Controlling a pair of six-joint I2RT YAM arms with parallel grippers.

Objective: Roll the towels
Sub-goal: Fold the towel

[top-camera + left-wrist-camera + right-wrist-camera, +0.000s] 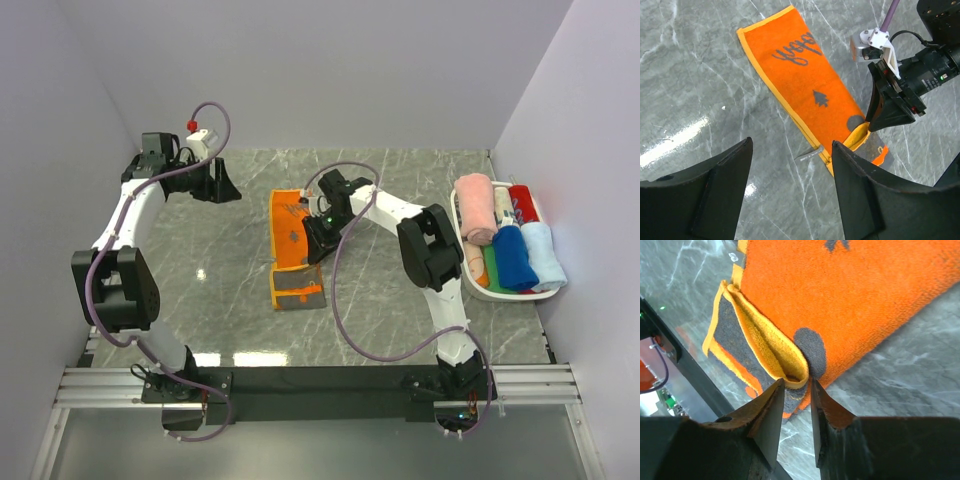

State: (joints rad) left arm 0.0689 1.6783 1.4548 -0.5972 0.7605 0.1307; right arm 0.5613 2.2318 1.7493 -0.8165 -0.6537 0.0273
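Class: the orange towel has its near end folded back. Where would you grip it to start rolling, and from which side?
Take the raised loop where the towel is folded back, at its right edge, coming in from the right. That loop stands open and lifted, so it can be straddled; the rest lies flat. The right hand is placed for it.

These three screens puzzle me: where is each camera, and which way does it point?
Top external: fixed above and behind the arms, looking down at the table, orange towel and basket.
Left wrist: on the left arm, looking down past the open left gripper at the towel.
Right wrist: close over the towel's folded end, right gripper in front.
Shared: both wrist views show that towel; the left also shows the right gripper.
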